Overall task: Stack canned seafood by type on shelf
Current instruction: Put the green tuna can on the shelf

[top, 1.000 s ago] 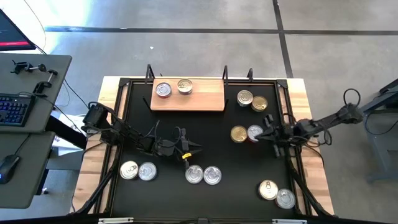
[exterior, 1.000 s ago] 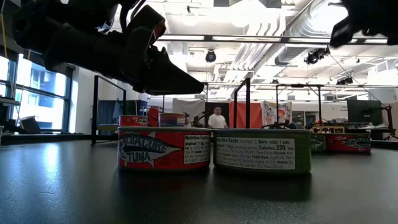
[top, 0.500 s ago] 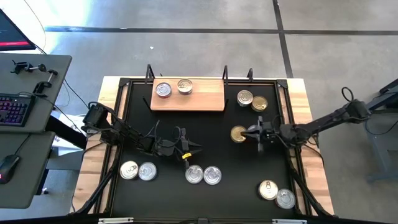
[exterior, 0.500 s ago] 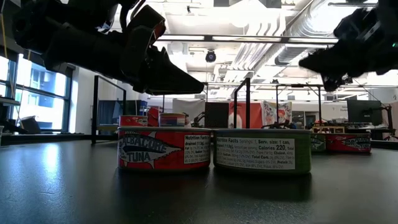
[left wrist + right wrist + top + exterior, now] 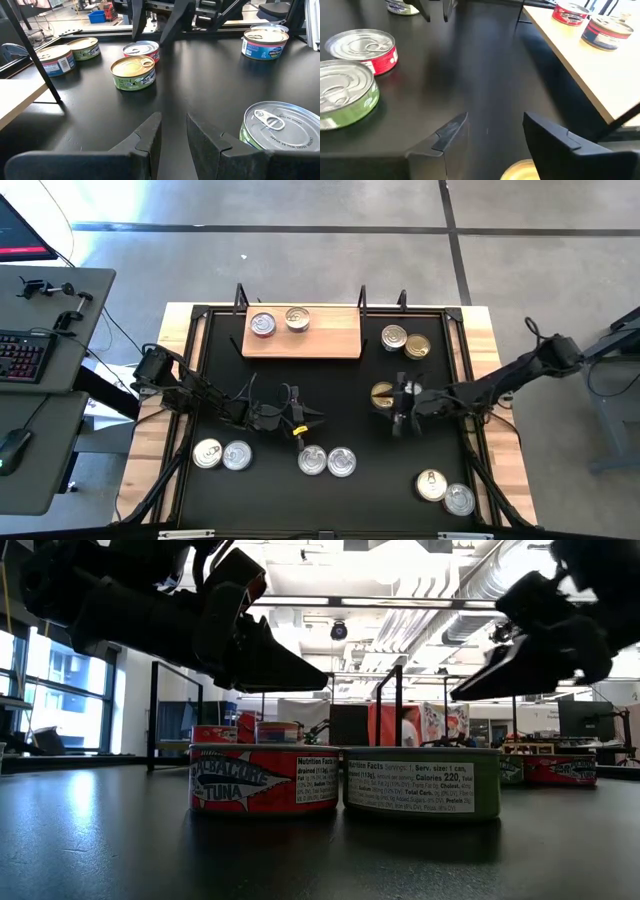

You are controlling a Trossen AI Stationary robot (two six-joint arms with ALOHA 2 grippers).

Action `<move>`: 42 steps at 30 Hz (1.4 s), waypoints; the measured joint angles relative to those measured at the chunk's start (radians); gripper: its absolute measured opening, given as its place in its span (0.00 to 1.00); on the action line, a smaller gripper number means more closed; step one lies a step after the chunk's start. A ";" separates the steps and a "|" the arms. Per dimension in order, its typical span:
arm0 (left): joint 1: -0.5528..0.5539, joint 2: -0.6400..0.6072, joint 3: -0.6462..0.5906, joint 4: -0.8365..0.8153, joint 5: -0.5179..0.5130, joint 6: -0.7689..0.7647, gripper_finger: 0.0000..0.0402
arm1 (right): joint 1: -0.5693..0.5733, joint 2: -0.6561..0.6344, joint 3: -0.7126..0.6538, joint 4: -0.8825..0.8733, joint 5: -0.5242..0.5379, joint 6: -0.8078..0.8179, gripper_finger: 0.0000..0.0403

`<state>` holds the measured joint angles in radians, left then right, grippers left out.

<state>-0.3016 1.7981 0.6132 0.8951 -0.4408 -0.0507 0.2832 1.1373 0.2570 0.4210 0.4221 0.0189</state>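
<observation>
1. Hovering above the pair of tins at the table's right middle, the right gripper (image 5: 398, 412) has its fingers spread apart and empty; a gold-topped can (image 5: 383, 394) lies just beneath, its rim showing between the fingers in the right wrist view.
2. The left gripper (image 5: 297, 423) waits over the table's centre with its fingers a narrow gap apart, holding nothing.
3. The shelf (image 5: 330, 340) holds two cans at its left end, a red-sided can (image 5: 263, 325) and a gold-lidded can (image 5: 297, 318); other tins sit in pairs around the black table (image 5: 370, 490).
4. Judged from their look, the tins are rigid, fairly heavy for their bulk, and smooth-walled, so likely slippery.
5. A grip across the side wall, fingers low on opposite sides, seems safest; the pull-tab lid should be avoided.
</observation>
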 joint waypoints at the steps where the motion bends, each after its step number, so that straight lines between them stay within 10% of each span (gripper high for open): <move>1: 0.000 0.000 0.000 0.000 0.000 -0.001 0.20 | 0.000 0.022 0.026 -0.012 0.001 -0.001 0.45; 13: -0.114 -0.118 0.000 -0.041 -0.186 0.116 0.20 | 0.012 0.079 0.286 -0.437 -0.011 0.139 0.45; 27: -0.149 -0.234 0.000 -0.192 -0.306 0.128 0.20 | 0.021 0.079 0.096 -0.423 0.075 0.276 0.43; 42: -0.119 -0.233 0.000 -0.308 -0.292 0.084 0.20 | 0.021 0.080 -0.009 -0.287 0.068 0.041 0.17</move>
<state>-0.4207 1.5653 0.6132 0.5868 -0.7330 0.0337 0.3038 1.2175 0.2480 0.1336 0.4898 0.0600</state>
